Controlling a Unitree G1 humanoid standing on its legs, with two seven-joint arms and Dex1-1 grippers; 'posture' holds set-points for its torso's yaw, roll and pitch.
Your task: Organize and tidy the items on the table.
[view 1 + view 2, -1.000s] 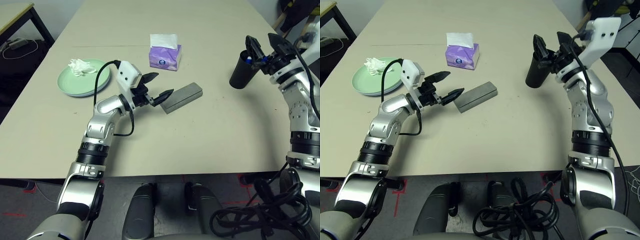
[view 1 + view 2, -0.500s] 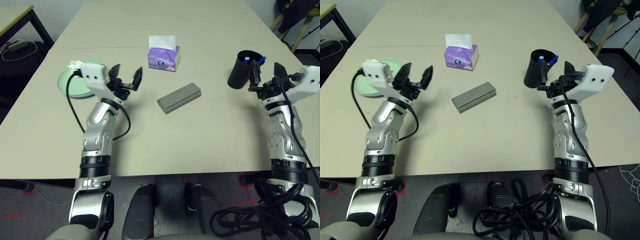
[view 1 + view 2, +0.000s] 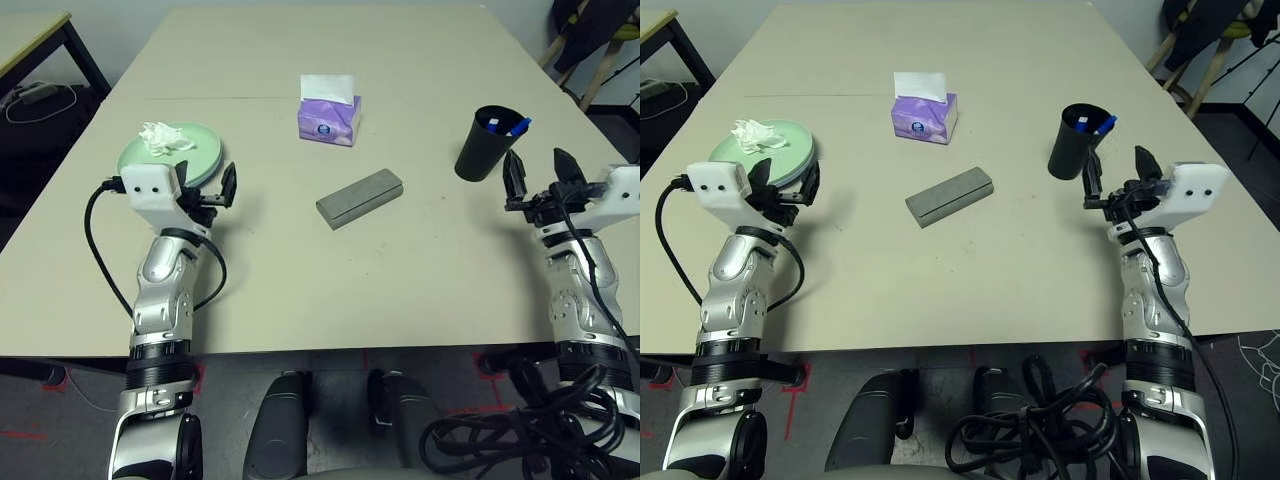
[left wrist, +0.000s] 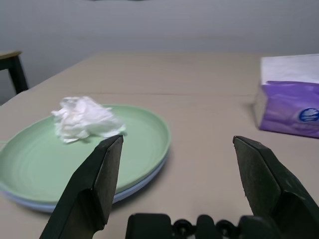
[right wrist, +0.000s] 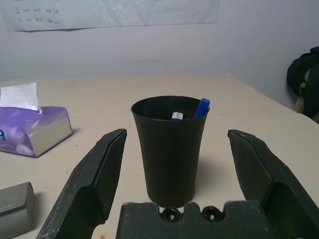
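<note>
Left gripper (image 3: 783, 190), fingers spread wide and holding nothing, hovers near the left front of the table (image 3: 420, 270), pointing forward at the stacked plates; right gripper (image 3: 539, 183), likewise spread wide and empty, hovers near the right front of the table, aimed at the black cup (image 3: 485, 142). Just ahead of the left gripper lies the pale-green plate (image 4: 134, 144), seated on a light-blue plate (image 4: 139, 185) whose rim shows beneath it; a crumpled white tissue (image 4: 84, 118) rests on the green plate, toward its far side. The black cup stands upright just beyond the right gripper, apart from its fingers (image 5: 97, 174), and holds a blue-capped pen (image 5: 201, 107) and a second, white-tipped one (image 5: 176, 115) leaning inside. Between the two arms, near mid-table, a grey oblong glasses case (image 3: 359, 197) lies closed and set at a diagonal. Farther back, a purple tissue box (image 3: 329, 116) with a white sheet standing out of its top sits just this side of the thin seam line (image 3: 250, 97) crossing the beige surface.
</note>
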